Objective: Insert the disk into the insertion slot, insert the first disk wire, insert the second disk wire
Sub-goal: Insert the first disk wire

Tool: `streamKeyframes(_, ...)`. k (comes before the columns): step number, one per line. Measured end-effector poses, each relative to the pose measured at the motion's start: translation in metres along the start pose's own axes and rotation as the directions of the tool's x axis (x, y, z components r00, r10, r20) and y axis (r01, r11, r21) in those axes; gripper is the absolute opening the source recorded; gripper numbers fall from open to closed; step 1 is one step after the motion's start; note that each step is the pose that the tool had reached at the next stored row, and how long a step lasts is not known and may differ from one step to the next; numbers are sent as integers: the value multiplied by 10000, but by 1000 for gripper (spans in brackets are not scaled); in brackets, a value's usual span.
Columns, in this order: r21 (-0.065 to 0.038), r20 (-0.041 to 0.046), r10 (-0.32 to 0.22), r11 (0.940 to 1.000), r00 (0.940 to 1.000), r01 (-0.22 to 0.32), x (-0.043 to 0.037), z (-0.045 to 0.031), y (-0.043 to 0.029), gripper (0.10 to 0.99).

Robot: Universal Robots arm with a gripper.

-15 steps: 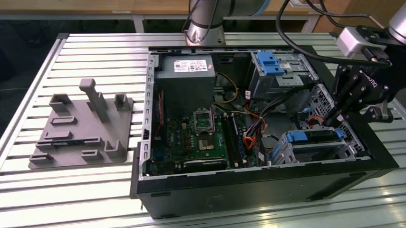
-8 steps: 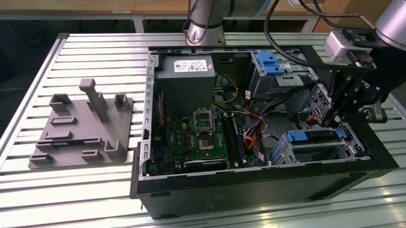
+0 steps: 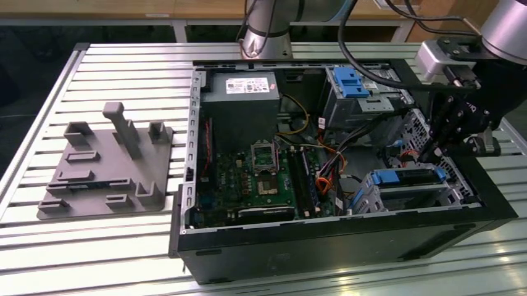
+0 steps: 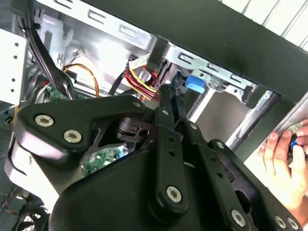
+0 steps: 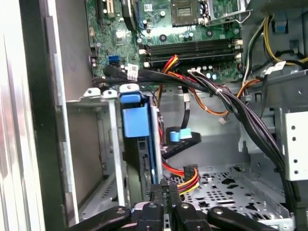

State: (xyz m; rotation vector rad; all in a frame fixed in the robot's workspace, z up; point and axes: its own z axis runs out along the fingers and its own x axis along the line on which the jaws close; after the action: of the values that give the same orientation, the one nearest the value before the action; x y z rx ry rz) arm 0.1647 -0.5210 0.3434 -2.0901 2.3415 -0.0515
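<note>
Blue plastic frames the disk, and you can see it seated in the insertion slot, the perforated silver cage in a corner of the computer case (the corner toward the exterior view's right). The disk's blue tab sits at the cage's open end.

Your gripper hangs inside the case just beside that end of the disk, its jaws drawn together. The plug of the red-and-yellow wire lies right at their tips, though you cannot tell whether they pinch it. A black cable with a blue plug sits a little further in, near the disk but apart from it.

Beyond that, a thick bundle of black cables runs past the green motherboard. In the exterior view a taller grey bay with a blue latch stands at the case's far corner. In the second wrist view a person's hand shows beside the case's outer wall.

The case stands on a slatted metal desk. A grey moulded fixture lies well apart from it, toward the exterior view's left.
</note>
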Motion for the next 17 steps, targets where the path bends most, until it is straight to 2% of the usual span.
streamKeyframes(2, 14, -39, -24, 10000, 10000, 24, -42, -2, 9, 161)
streamKeyframes(4, 25, -132, -34, 10000, 9999, 35, -48, -2, 27, 161)
streamKeyframes(6, 51, -375, -136, 9999, 9992, 138, -50, -4, 34, 161)
streamKeyframes(8, 66, -506, -352, 9993, 9981, 355, -50, -3, 41, 161)
streamKeyframes(9, 70, -534, -468, 9989, 9975, 473, -51, -2, 43, 161)
streamKeyframes(12, 81, -526, -877, 9961, 9948, 882, -53, 0, 44, 161)
streamKeyframes(17, 81, -537, -913, 9957, 9944, 919, -54, 0, 51, 161)
